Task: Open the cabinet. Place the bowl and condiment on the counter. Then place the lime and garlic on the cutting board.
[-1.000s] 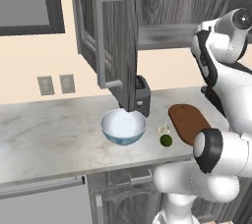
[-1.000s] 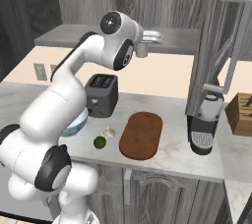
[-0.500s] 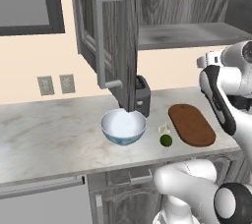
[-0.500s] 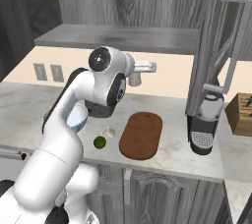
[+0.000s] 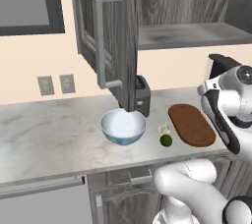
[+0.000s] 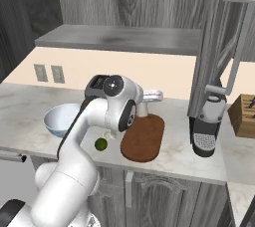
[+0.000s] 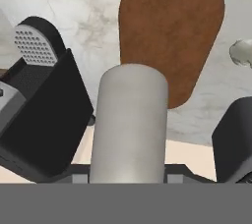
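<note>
The hand (image 7: 132,134) was pinching the condiment (image 7: 130,125), a small pale shaker held upright by its sides above the cutting board (image 7: 170,31) and the marble surface (image 7: 83,12). It looked light, stiff and smooth, so a firm hold across the middle of the body seemed safest against slipping. The bowl (image 5: 123,126) already sat on the surface under the open cabinet (image 5: 115,36), with the lime (image 5: 166,140) and garlic (image 5: 164,129) just beside the board.

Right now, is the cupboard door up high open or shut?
Open. The cabinet door swings out over the counter, its silver handle facing the room, and the bare shelf inside shows to its right.
</note>
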Tool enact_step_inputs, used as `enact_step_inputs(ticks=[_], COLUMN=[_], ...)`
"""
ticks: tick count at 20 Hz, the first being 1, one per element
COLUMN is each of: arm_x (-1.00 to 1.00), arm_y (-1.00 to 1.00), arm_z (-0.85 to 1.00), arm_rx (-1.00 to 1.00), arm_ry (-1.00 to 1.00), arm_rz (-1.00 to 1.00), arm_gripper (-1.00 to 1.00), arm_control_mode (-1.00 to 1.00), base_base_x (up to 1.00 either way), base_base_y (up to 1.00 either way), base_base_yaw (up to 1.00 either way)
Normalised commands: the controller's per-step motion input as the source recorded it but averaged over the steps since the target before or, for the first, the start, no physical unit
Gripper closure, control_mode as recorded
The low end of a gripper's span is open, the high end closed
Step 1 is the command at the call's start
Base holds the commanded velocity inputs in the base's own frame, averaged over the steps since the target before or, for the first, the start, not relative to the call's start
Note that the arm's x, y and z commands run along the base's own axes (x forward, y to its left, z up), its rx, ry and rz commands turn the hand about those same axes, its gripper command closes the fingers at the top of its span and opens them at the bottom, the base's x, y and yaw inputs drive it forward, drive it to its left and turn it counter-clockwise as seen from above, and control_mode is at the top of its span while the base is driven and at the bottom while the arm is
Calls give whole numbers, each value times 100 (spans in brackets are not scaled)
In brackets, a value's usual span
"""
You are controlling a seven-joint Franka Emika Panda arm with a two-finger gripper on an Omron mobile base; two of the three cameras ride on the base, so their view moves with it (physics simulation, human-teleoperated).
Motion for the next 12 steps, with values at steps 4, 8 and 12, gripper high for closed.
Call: enact_step_inputs(ticks=[4,8,12], arm_x=[0,6,38], arm_y=[-55,-51,-29], arm_z=[-76,-74,-67], arm_rx=[-2,0,-2], arm_ry=[8,1,0], arm_rz=[0,1,0], arm_gripper=[100,100,100], arm_control_mode=[-100,-100,-100], base_base_x=[0,0,0], base_base_y=[0,0,0], base_base_yaw=[0,0,0])
